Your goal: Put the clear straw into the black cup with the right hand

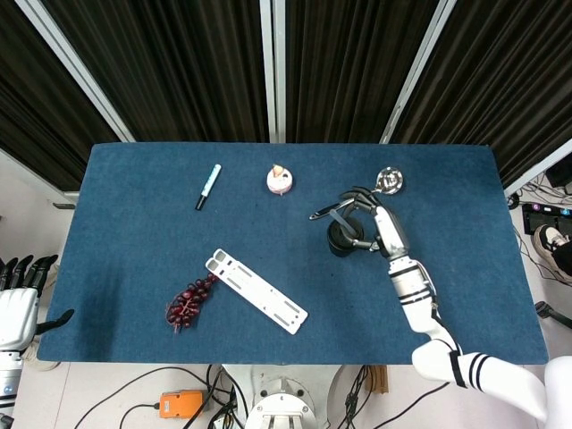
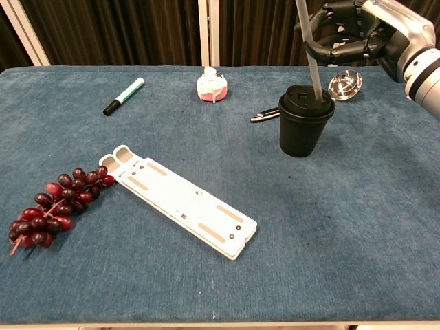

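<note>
The black lidded cup (image 2: 304,126) (image 1: 341,237) stands upright on the blue table, right of centre. A clear straw (image 2: 311,65) runs nearly upright from above the frame's top down to the lid, its lower end at the lid. My right hand (image 2: 354,38) (image 1: 362,213) hovers above the cup and pinches the straw between its fingers. My left hand (image 1: 18,299) hangs off the table's left edge with its fingers spread and nothing in it.
A dark pen-like item (image 2: 265,115) lies just left of the cup. A small metal bowl (image 2: 344,84) sits behind it. A pink and white item (image 2: 211,85), a marker (image 2: 124,95), a white flat bracket (image 2: 182,200) and red grapes (image 2: 51,206) lie further left.
</note>
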Tool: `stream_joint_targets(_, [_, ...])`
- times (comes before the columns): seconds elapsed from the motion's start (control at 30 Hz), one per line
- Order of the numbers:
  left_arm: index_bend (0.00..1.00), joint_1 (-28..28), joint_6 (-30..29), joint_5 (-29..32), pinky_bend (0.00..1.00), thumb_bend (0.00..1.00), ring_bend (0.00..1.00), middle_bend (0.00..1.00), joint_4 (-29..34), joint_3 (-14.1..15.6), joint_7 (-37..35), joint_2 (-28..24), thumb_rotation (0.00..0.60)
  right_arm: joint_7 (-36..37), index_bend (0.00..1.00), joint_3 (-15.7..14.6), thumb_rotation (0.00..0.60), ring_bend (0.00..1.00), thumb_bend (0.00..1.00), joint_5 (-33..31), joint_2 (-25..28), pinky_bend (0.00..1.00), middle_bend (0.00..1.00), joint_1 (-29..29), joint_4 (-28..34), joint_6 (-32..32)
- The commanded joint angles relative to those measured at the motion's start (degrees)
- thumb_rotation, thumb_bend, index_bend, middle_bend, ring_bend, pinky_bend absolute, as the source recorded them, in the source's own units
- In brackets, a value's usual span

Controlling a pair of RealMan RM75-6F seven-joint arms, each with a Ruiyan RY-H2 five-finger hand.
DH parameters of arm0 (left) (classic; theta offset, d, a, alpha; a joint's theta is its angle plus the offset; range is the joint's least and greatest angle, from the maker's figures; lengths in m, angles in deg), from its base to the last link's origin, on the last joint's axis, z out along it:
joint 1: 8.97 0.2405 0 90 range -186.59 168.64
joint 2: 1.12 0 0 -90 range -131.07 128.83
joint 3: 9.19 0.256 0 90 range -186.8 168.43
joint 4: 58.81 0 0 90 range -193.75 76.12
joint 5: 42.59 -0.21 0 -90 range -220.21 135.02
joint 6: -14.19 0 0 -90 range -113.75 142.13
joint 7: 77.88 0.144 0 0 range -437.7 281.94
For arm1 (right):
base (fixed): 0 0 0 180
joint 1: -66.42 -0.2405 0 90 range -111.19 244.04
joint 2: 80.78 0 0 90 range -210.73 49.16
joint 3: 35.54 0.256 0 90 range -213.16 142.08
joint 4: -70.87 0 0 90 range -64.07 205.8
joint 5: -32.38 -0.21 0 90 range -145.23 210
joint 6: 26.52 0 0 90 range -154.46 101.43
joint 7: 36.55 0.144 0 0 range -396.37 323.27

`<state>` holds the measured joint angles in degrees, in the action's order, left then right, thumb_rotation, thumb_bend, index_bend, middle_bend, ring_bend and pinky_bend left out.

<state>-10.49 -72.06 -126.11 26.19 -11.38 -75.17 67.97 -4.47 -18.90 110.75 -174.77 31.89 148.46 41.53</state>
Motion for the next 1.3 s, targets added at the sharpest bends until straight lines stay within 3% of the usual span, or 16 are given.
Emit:
stream_joint_targets(0.03, [0.13, -0.01, 0.01, 0.00, 0.01, 0.08, 0.07, 0.14, 0.00, 0.00, -0.01, 0.02, 0.600, 4.05, 0.60, -0.05, 0.600, 0.19, 0.67, -0.51, -0.38, 0.23, 0.35, 0.74, -1.02, -0.24])
stream_joint_targets(0.2, [0.13, -0.12, 0.13, -0.06, 0.01, 0.08, 0.07, 0.14, 0.10, 0.01, 0.13, 0.07, 0.600, 8.62, 0.56, -0.23, 0.600, 0.17, 0.67, -1.09, -1.25, 0.21, 0.35, 1.58, -2.98, -0.53])
stream_joint_targets(0.47, [0.13, -0.21, 0.00, -0.22, 0.01, 0.08, 0.07, 0.14, 0.34, -0.03, 0.37, 0.06, 0.600, 12.35, 0.35, -1.37, 0.600, 0.10, 0.67, 0.77, -0.05, 0.13, 0.34, 2.30, -3.63, -0.71])
stream_joint_targets(0.7, [0.13, -0.22, -0.02, -0.24, 0.01, 0.08, 0.07, 0.14, 0.27, -0.02, 0.22, 0.01, 0.600, 10.89, 0.32, -1.85, 0.600, 0.09, 0.67, 3.23, 4.33, 0.12, 0.32, 4.26, -0.71, 2.91])
stream_joint_targets(0.9, [0.13, -0.36, -0.03, -0.36, 0.01, 0.08, 0.07, 0.14, -0.01, -0.12, -0.15, 0.00, 0.600, -1.37, 0.30, -4.85, 0.600, 0.09, 0.67, 6.73, 14.31, 0.12, 0.31, 8.27, 3.80, 7.04])
stream_joint_targets(1.13, [0.13, -0.28, -0.20, -0.37, 0.01, 0.08, 0.07, 0.14, -0.43, -0.13, -0.66, 0.26, 0.600, -22.69, 0.16, -10.31, 0.600, 0.04, 0.63, 5.94, 29.09, 0.12, 0.23, 16.21, 14.14, 10.34])
stream_joint_targets(1.3, [0.13, -0.25, -0.46, -0.46, 0.01, 0.08, 0.07, 0.14, -0.53, -0.20, -0.86, 0.40, 0.600, -25.71, 0.09, -13.47, 0.600, 0.00, 0.61, 5.36, 33.83, 0.09, 0.18, 21.22, 19.17, 12.98])
